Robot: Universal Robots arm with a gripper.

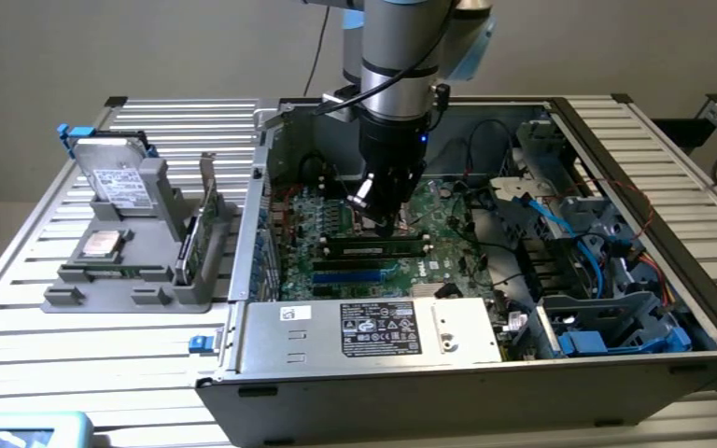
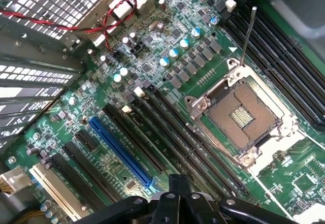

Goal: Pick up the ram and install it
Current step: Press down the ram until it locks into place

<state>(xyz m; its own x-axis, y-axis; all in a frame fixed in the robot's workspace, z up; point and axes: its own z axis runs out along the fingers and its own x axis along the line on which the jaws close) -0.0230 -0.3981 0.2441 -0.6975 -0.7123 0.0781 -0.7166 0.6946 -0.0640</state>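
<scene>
The ram lies level in a long slot of the green motherboard, inside the open computer case. It is a narrow stick with dark chips along its face. My gripper hangs just above the stick's middle, its fingers pressed together with nothing between them. In the wrist view the gripper points down at the row of long dark memory slots. The open processor socket lies beside those slots, and a blue slot runs along their other side.
A grey fixture at the exterior view's left holds a drive, a silver processor chip and a thin board on edge. Case walls, blue cables and the power supply surround the motherboard.
</scene>
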